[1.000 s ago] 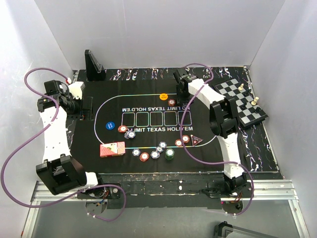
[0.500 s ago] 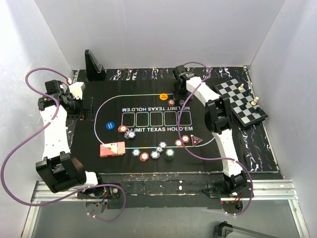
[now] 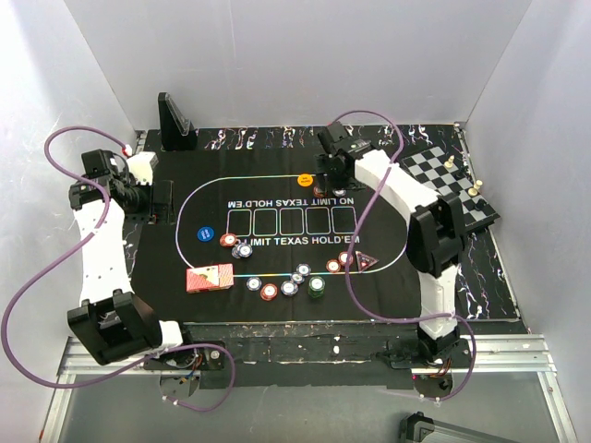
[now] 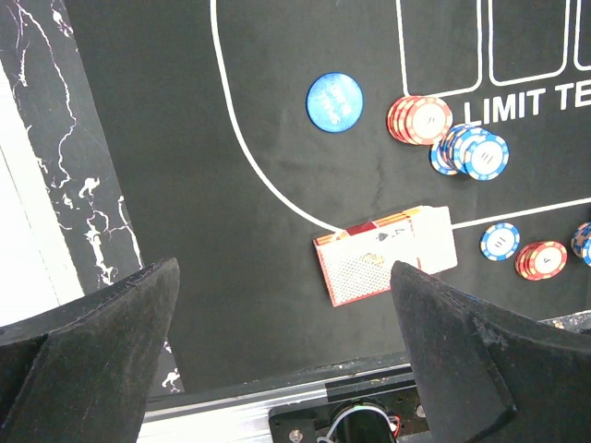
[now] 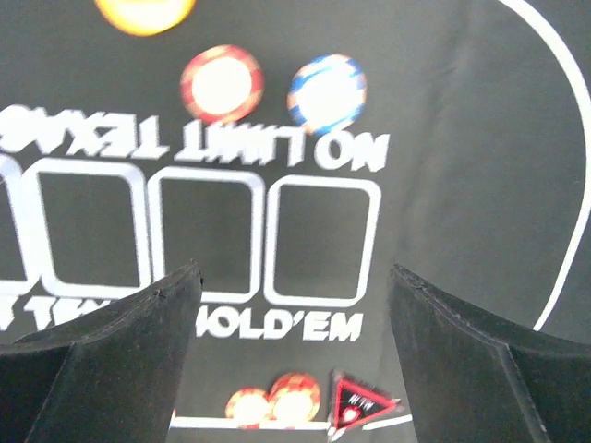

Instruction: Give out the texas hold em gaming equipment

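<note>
two chips sit side by side on the far side of the felt, a red chip (image 5: 222, 83) and a blue-and-white chip (image 5: 327, 92), just past the "no limit" lettering, with the yellow button (image 3: 305, 179) off to their left. the right gripper (image 5: 294, 272) hangs right over that spot, jaws spread wide, nothing between them.

nearer the arms, the dark triangular marker (image 3: 367, 260) lies beside a pair of red chips (image 3: 340, 262) on the white oval line. further left along the near edge it's a loose scatter: a green chip (image 3: 317, 286), several blue-and-white ones, another red. the playing cards (image 4: 388, 254), red patterned back showing, lie flat at the near left curve of the oval. just beyond them, a red stack (image 4: 420, 120) touches a blue-and-white stack (image 4: 471, 152), and a flat blue disc (image 4: 334, 101) sits alone to their left.

the left gripper (image 4: 283, 268) is held high over the left edge of the black mat (image 3: 212, 198), jaws wide, empty. a chessboard (image 3: 448, 185) with pieces sits at the far right of the marbled tabletop (image 3: 471, 277), and a black stand (image 3: 174, 120) is at the back left.
</note>
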Action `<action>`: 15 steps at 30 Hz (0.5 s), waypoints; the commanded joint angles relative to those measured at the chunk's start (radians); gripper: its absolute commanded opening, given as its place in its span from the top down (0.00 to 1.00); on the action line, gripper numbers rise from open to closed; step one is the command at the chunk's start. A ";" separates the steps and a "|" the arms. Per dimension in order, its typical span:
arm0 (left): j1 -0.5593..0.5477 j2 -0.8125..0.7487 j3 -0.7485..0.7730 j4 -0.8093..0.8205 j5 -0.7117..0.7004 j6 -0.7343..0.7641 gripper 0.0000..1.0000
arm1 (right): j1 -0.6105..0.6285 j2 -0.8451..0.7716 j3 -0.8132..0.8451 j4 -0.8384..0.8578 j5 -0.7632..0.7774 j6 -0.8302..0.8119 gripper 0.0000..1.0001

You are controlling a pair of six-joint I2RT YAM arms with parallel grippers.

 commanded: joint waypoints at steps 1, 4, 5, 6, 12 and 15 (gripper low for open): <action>0.003 -0.050 0.005 -0.006 0.010 0.002 0.00 | 0.129 -0.151 -0.115 0.036 -0.121 -0.036 0.12; 0.003 -0.061 -0.005 -0.004 0.011 0.002 0.00 | 0.213 -0.195 -0.207 0.056 -0.270 -0.073 0.11; 0.003 -0.064 -0.007 -0.007 0.013 0.001 0.00 | 0.239 -0.206 -0.234 0.067 -0.290 -0.073 0.11; 0.003 -0.067 -0.010 -0.006 0.013 0.001 0.00 | 0.271 -0.215 -0.255 0.065 -0.306 -0.078 0.11; 0.005 -0.089 -0.019 -0.010 0.016 -0.001 0.00 | 0.457 -0.228 -0.334 0.065 -0.347 -0.065 0.10; 0.003 -0.095 -0.021 -0.013 0.017 -0.002 0.00 | 0.514 -0.200 -0.327 0.022 -0.317 -0.044 0.09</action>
